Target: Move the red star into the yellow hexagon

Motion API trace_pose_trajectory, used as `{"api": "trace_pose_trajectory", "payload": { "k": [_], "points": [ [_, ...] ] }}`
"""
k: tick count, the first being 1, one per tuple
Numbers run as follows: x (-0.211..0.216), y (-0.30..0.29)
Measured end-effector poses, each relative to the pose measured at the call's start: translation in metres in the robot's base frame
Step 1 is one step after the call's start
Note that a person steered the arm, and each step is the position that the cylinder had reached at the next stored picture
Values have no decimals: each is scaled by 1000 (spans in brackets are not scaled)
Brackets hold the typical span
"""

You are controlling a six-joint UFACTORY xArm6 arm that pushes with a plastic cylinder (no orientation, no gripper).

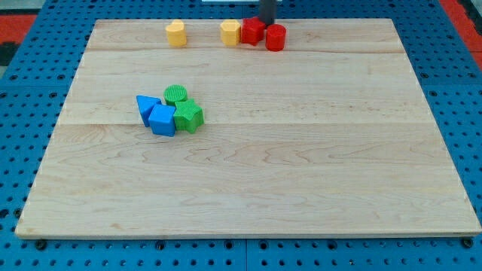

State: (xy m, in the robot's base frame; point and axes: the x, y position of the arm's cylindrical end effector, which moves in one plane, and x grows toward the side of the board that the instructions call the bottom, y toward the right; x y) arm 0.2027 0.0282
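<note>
The red star lies near the view's top edge of the wooden board. Its left side touches a yellow block that looks like the hexagon. A red cylinder sits against the star's right side. My dark rod comes down from the view's top, and my tip is just behind the gap between the red star and the red cylinder, close to both. A second yellow block, whose shape is unclear, stands apart further to the left.
A cluster sits left of the board's middle: a blue wedge-like block, a blue cube, a round green block and a ridged green block. Blue pegboard surrounds the board.
</note>
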Motion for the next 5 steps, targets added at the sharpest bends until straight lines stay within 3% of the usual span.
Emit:
{"api": "trace_pose_trajectory", "payload": {
  "k": [2, 3, 4, 5],
  "points": [
    [17, -24],
    [32, -9],
    [55, -37],
    [50, -75]
  ]
}}
